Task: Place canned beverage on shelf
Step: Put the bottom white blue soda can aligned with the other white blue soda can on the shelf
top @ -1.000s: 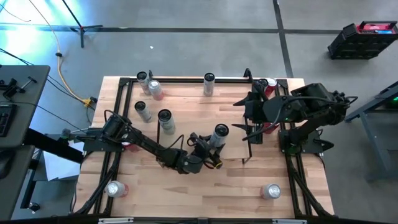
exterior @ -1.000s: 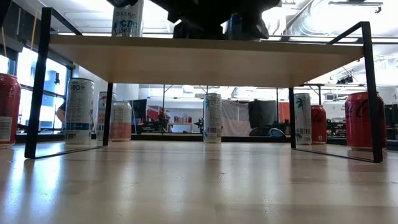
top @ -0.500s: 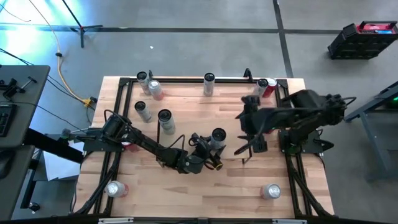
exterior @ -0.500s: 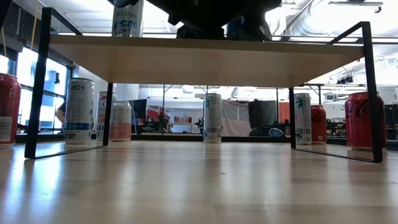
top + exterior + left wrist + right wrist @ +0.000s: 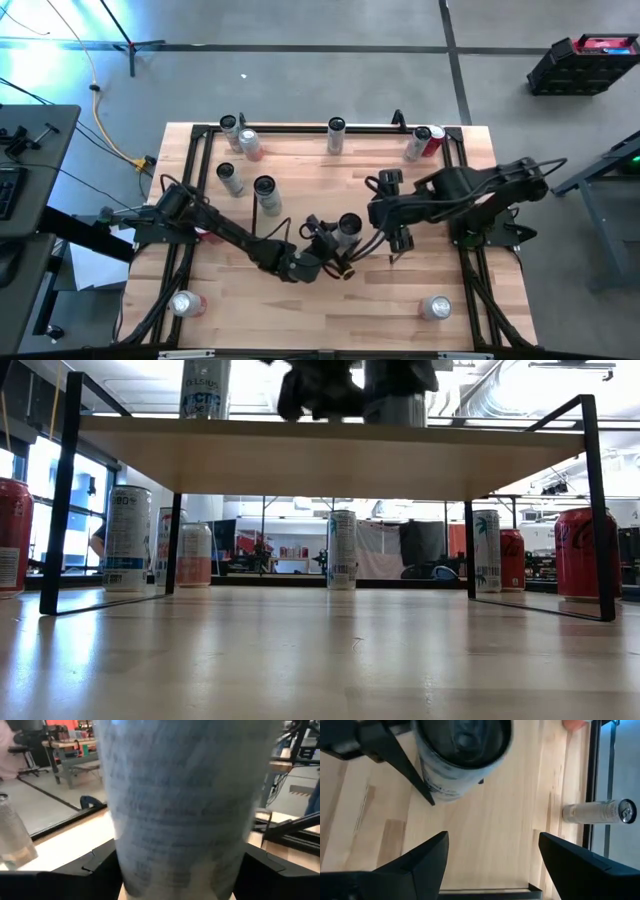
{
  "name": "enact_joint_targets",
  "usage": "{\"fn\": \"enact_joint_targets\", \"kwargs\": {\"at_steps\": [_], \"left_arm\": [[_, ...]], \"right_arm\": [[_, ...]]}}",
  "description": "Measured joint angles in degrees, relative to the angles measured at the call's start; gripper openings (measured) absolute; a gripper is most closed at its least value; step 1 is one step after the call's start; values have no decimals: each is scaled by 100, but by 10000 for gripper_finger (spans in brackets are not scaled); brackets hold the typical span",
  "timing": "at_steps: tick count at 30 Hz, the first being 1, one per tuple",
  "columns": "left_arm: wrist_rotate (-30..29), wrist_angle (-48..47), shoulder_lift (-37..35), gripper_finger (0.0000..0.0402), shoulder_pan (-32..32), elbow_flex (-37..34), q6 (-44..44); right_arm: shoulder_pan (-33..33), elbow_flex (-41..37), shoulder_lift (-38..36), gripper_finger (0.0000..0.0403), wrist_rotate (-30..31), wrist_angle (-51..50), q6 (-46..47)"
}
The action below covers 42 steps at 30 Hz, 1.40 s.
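The tall silver beverage can (image 5: pixel 349 224) stands upright on the low light-wood shelf with black wire end frames (image 5: pixel 330 455), between the left gripper's (image 5: pixel 338 243) spread fingers. Treat this as release: back that gripper away level. The right gripper (image 5: pixel 390 215), open and empty, hovers above the shelf beside the can.

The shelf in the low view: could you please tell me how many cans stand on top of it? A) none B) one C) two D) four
C: a Celsius can near one end and a grey can nearer the middle stand on the shelf; the other cans stand lower, on the table.
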Motion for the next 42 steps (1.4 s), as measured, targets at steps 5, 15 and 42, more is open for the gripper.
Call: {"fn": "enact_joint_targets", "kwargs": {"at_steps": [5, 15, 42], "left_arm": [[-41, -358, -203, 279, -70, 1, 40], [62, -752, -376, 285, -77, -2, -24], [511, -2344, -1305, 340, -165, -4, -477]], "right_arm": [[2, -404, -1, 293, 89, 297, 33], [2, -548, -18, 293, 165, 557, 131], [222, -542, -16, 293, 462, 250, 1577]]}}
